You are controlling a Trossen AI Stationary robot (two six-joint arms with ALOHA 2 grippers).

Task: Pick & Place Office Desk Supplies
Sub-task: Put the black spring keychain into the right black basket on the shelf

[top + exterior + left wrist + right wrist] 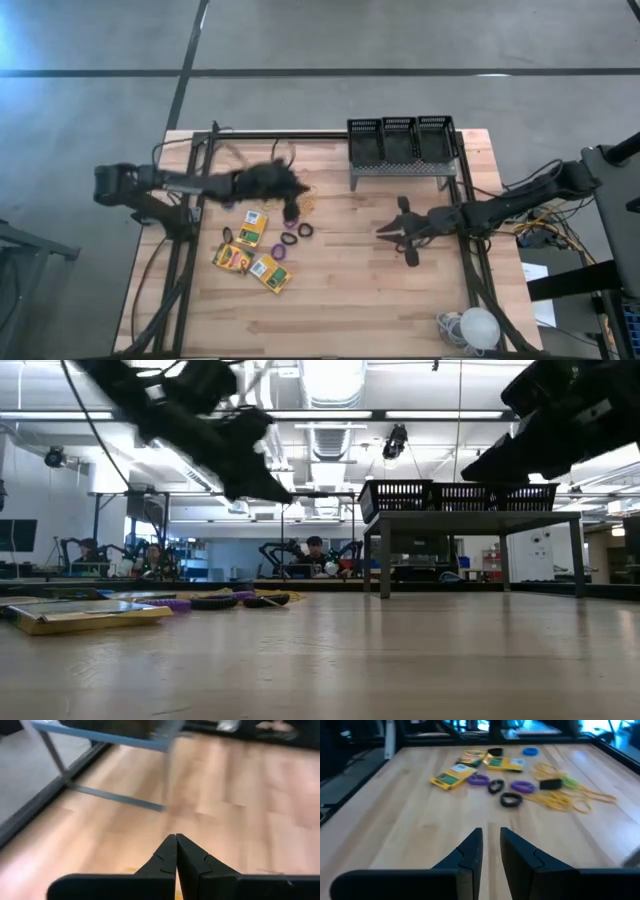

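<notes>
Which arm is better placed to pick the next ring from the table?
Probably the left: its gripper hangs just beside the rings and rubber bands. The right gripper waits farther off, over bare table.

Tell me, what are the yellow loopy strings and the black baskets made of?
The yellow loops look like rubber bands: thin, floppy, lying in tangled curves on the wooden table. The three black bins look like moulded plastic, since the low view shows even slots in their walls. The grey stand under them appears to be perforated metal.
</notes>
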